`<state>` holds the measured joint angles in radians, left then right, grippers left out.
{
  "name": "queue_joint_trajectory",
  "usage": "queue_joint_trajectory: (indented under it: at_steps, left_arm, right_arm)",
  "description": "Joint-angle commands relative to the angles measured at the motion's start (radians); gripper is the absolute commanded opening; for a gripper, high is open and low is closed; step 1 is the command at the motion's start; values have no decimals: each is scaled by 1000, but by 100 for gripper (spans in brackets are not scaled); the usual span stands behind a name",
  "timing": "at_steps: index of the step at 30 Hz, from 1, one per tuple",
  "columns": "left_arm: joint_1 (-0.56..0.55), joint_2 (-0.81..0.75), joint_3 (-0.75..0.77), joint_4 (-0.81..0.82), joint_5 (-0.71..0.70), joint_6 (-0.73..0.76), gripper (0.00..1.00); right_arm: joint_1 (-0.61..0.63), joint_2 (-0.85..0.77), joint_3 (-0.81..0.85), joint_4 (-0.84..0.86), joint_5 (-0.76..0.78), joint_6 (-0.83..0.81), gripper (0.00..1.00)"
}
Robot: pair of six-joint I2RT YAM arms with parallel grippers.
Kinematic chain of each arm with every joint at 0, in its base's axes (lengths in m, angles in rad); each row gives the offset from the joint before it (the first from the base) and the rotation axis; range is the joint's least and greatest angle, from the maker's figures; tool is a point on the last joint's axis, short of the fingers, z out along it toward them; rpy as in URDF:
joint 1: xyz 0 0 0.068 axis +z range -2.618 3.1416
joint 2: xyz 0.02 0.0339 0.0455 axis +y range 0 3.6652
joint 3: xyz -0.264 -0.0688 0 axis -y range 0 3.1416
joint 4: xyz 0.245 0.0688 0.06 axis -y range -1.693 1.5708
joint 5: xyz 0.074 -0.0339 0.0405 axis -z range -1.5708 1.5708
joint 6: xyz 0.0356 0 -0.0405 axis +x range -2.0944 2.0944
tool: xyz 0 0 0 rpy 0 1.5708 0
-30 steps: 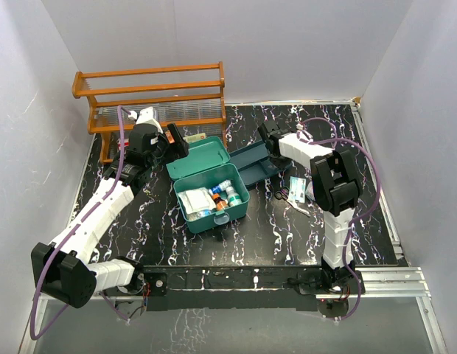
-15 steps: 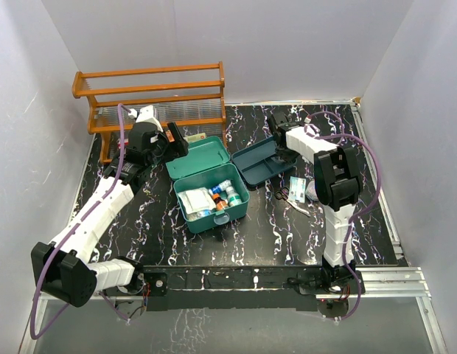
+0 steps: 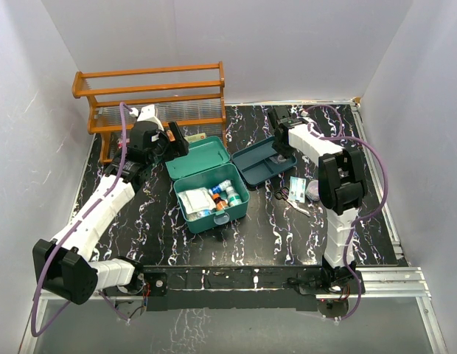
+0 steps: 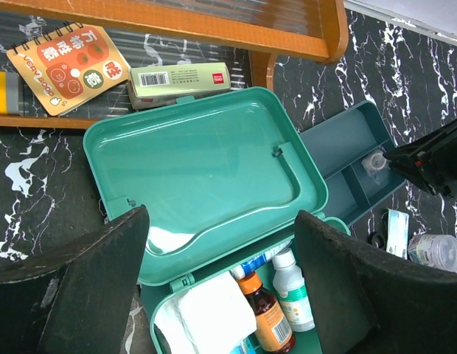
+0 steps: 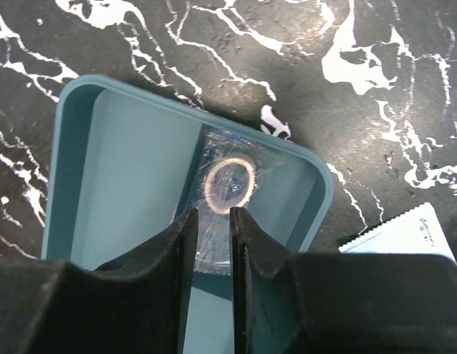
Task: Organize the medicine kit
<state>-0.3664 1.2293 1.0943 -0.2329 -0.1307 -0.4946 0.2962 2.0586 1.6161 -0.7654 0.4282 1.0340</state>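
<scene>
Hovering over the open lid (image 4: pixel 206 169), my left pincer (image 4: pixel 221 221) is gaping wide, gripping nothing, unmoved. The kit (image 3: pixel 211 190) is sitting mid-table, bottles and gauze inside. Right of it, the tray (image 3: pixel 259 161) is lying close by, a wrapped ring (image 5: pixel 228 184) in its small compartment. My right pincer (image 5: pixel 211 217) is closing, with fingers barely apart over the wrapper. I cannot tell whether they are pinching it. Scissors (image 3: pixel 282 195), a sachet (image 4: pixel 396 228) and a pot (image 4: pixel 435 252) are waiting further right, unblocked, so I am judging sorting unfinished.
</scene>
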Motion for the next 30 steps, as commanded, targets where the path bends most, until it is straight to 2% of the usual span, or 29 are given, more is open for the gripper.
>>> queue_joint_trajectory:
  at_steps: [1,8,15,21,30]
  left_arm:
    - [8,11,38,15,-3,13,79]
    - [10,12,36,14,-4,14,79]
    - [12,10,35,10,-7,16,79]
    - [13,10,35,12,-5,15,79]
    - [14,4,32,11,-2,14,79]
  right_arm:
    - [-2,-42,20,73,-73,-97,20]
    - [-2,-9,2,69,-158,-81,11]
    - [-3,22,17,54,-153,-74,11]
    - [-4,37,24,47,-169,-72,14]
    - [-6,-28,41,49,-171,-118,26]
